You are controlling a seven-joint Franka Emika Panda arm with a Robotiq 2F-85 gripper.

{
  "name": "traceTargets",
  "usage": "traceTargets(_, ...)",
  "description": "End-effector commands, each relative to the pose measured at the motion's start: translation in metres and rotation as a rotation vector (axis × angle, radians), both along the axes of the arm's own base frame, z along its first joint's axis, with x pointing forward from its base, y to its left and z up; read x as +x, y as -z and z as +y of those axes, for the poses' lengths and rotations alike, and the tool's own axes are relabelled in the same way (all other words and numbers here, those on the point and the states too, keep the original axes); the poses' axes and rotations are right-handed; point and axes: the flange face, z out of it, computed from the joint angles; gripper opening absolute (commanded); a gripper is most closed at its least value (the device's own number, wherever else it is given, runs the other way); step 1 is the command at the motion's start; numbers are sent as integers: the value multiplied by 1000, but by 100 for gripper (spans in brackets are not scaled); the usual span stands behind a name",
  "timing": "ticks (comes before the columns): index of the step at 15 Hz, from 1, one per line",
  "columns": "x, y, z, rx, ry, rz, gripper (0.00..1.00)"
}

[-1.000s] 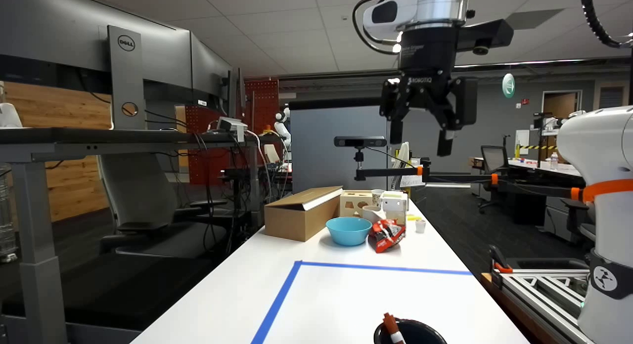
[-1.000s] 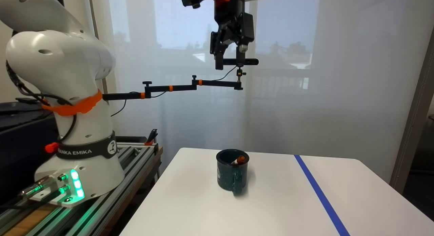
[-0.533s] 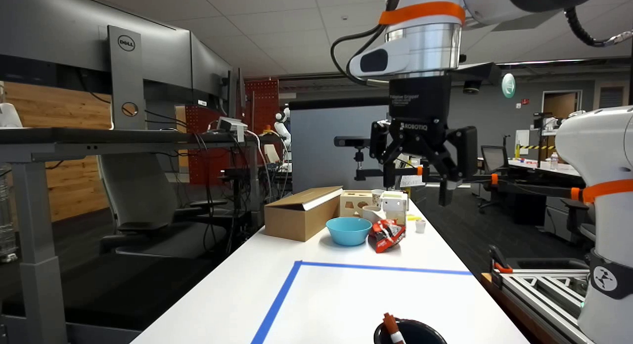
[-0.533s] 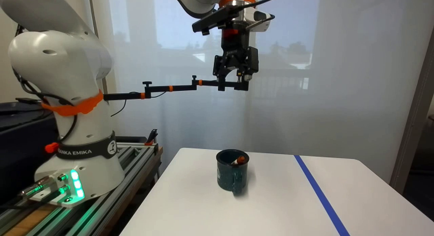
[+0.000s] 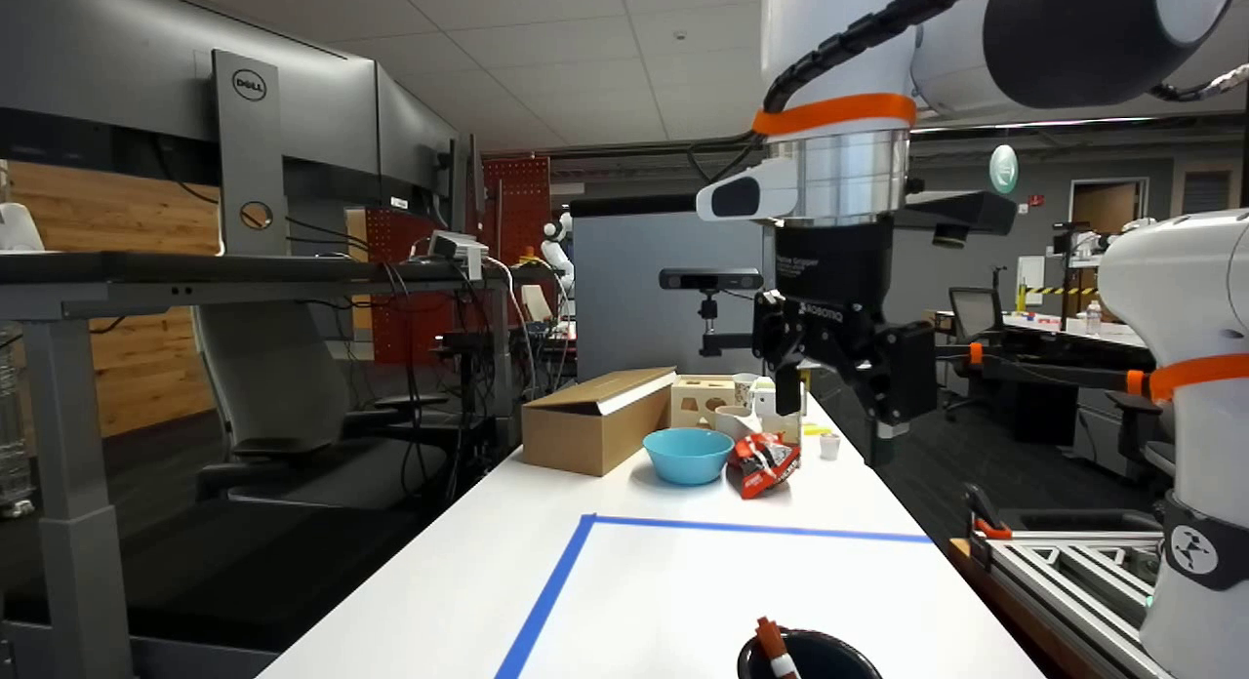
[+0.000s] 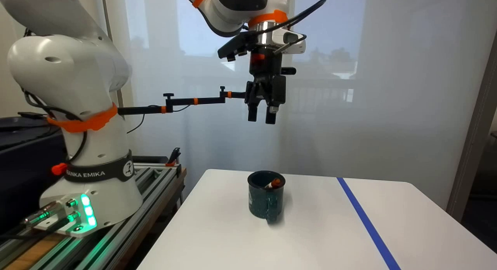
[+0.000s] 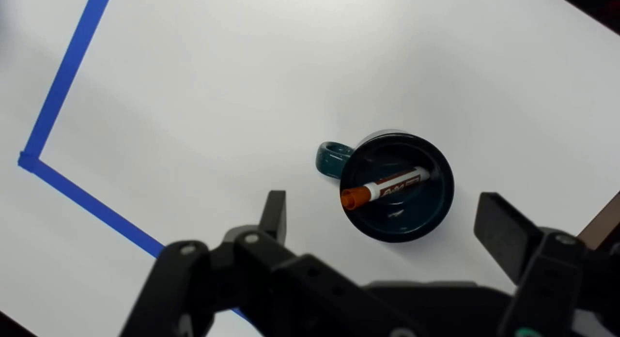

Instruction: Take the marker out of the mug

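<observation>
The dark green-black mug [image 7: 411,230] stands upright on the white table, with its handle showing in the wrist view. It also shows in both exterior views [image 5: 829,658] [image 6: 259,204]. The marker [image 7: 391,184] has an orange-brown cap, a white band and a brown label. It lies slanted inside the mug, cap end up against the rim beside the handle. Its cap end shows in both exterior views [image 5: 774,644] [image 6: 275,182]. My gripper [image 6: 261,118] is open and empty, pointing down well above the mug. Its fingers are spread wide in the wrist view [image 7: 385,216] and in an exterior view [image 5: 834,423].
Blue tape [image 5: 761,529] marks lines on the table. Farther along it stand a cardboard box [image 5: 585,430], a light blue bowl [image 5: 688,457], a red packet [image 5: 764,464] and several white cups and blocks. A camera on a black arm [image 6: 194,101] reaches out behind the gripper.
My gripper has come down a good way toward the table and stays open. The mug and the marker have not moved.
</observation>
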Motion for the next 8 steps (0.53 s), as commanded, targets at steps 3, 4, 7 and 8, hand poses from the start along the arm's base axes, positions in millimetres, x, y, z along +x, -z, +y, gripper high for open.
traceTargets(3, -16, 25, -4, 89, 286, -43, 100)
traceTargets(4, -18, 29, 0, 135, 263, -32, 100)
traceTargets(7, -14, 30, -1, 102, 249, -15, 100)
traceTargets(8, -15, 31, -1, 106, 252, -16, 100)
